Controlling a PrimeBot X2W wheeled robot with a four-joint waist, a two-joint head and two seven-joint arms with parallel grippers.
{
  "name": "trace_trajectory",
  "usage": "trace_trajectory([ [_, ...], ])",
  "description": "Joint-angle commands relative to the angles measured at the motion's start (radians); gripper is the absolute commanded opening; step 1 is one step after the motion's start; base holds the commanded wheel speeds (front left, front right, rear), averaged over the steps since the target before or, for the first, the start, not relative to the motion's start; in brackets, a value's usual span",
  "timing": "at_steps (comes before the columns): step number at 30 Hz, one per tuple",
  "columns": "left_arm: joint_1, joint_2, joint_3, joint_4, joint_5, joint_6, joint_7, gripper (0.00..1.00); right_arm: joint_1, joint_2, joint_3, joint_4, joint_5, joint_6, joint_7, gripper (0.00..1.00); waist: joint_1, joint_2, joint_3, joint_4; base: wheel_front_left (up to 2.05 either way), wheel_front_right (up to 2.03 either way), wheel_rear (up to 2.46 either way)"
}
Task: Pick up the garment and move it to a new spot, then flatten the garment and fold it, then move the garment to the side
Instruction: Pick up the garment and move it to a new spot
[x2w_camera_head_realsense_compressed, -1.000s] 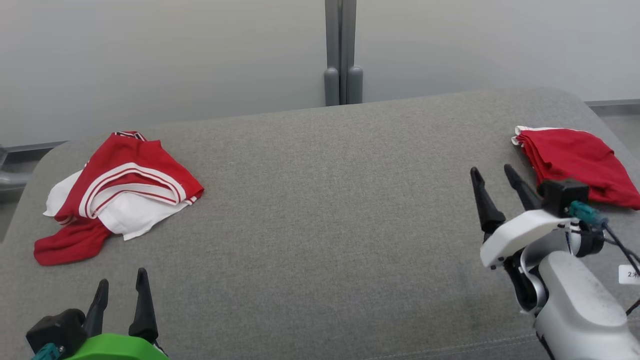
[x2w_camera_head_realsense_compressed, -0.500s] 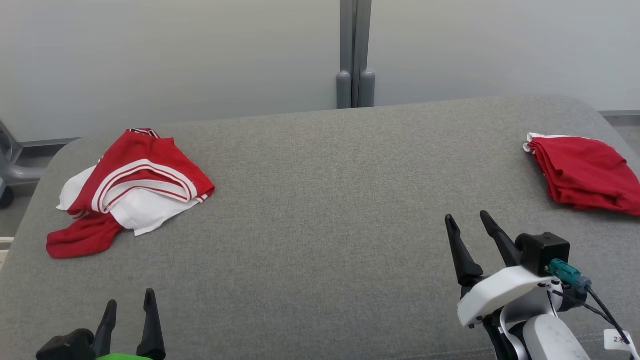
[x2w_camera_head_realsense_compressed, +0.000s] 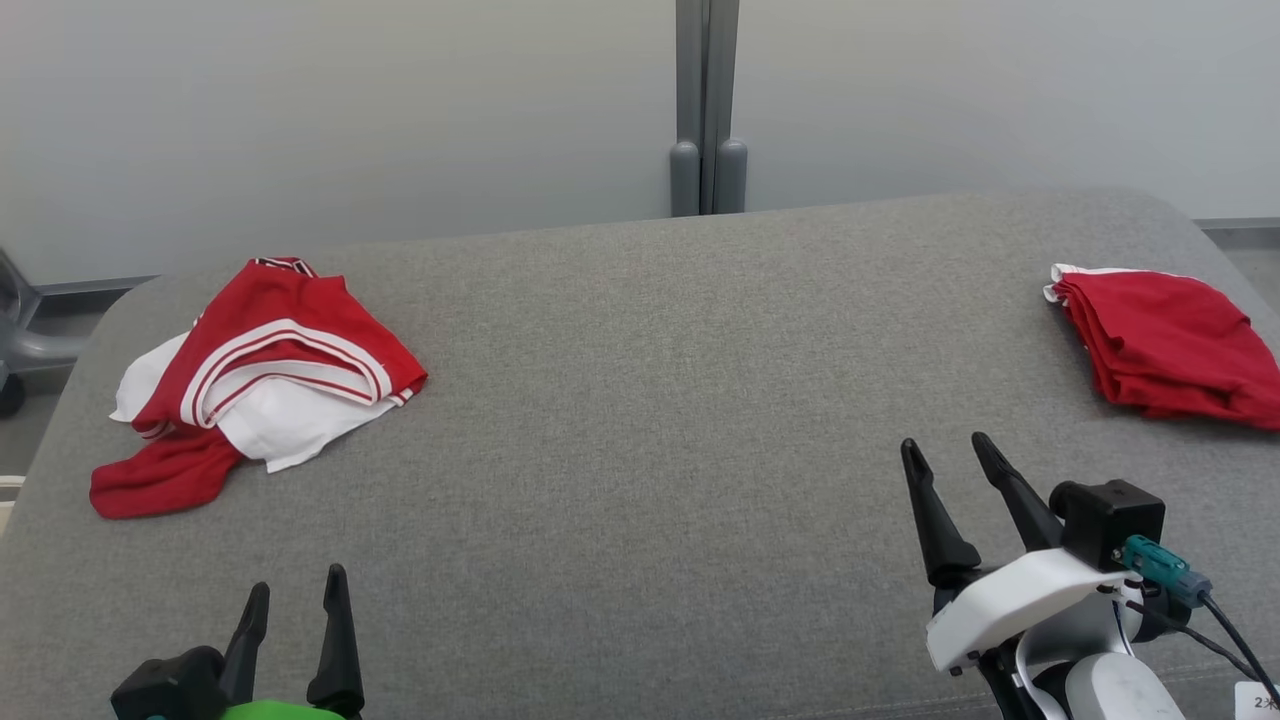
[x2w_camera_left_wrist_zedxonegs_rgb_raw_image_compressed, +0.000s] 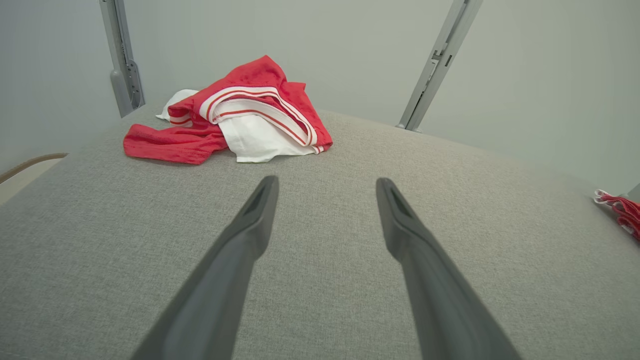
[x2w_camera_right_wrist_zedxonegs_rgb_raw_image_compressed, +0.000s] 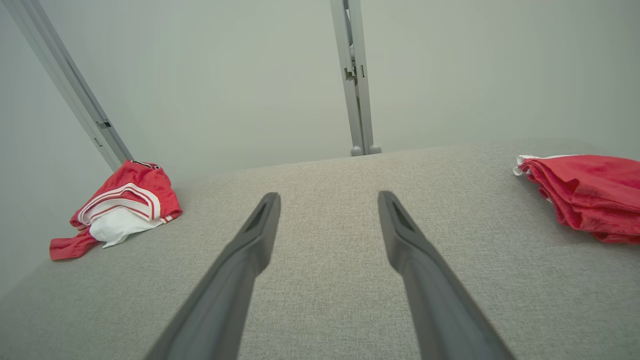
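Locate the crumpled red-and-white garment (x2w_camera_head_realsense_compressed: 265, 375) at the far left of the grey fabric-covered counter (x2w_camera_head_realsense_compressed: 640, 400). Bunched in a heap there: white cloth under red panels with white stripes, plus one red end trailing toward the near left edge. Well apart from both end effectors.

Find the left end effector (x2w_camera_head_realsense_compressed: 298, 582) at the lower left of the head view, close to the counter's front edge. Fingers spread apart, nothing between them. Confirm in the left wrist view: two dark fingers (x2w_camera_left_wrist_zedxonegs_rgb_raw_image_compressed: 250, 235) aimed toward the heap and well short of it, with bare counter cloth in the gap.

Find the right end effector (x2w_camera_head_realsense_compressed: 944, 442) at the lower right of the head view, over the counter. Likewise spread wide and empty, fingers angled up and slightly left. Confirm in the right wrist view: bare counter cloth in the gap, heap far off to the left.

Locate the folded red garment (x2w_camera_head_realsense_compressed: 1165, 345) at the counter's far right edge, beyond the right end effector and not touching it. See also a grey vertical post (x2w_camera_head_realsense_compressed: 706, 110) against the pale wall (x2w_camera_head_realsense_compressed: 300, 120) behind the counter's middle.
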Motion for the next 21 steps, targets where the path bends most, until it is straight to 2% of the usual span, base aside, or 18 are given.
trace_trajectory([
  [1,-0.016,0.002,-0.004,-0.002,0.010,-0.005,-0.005,1.00,0.019,-0.001,-0.003,-0.005,0.009,-0.001,0.001,1.00,0.0000,0.0000,-0.003,0.002,0.00,0.00,0.00],
  [21,-0.026,0.025,-0.024,-0.009,0.029,0.008,0.017,1.00,0.035,-0.001,0.000,0.015,0.025,-0.001,-0.008,1.00,0.0000,0.0000,-0.013,0.011,0.00,0.00,0.00],
])
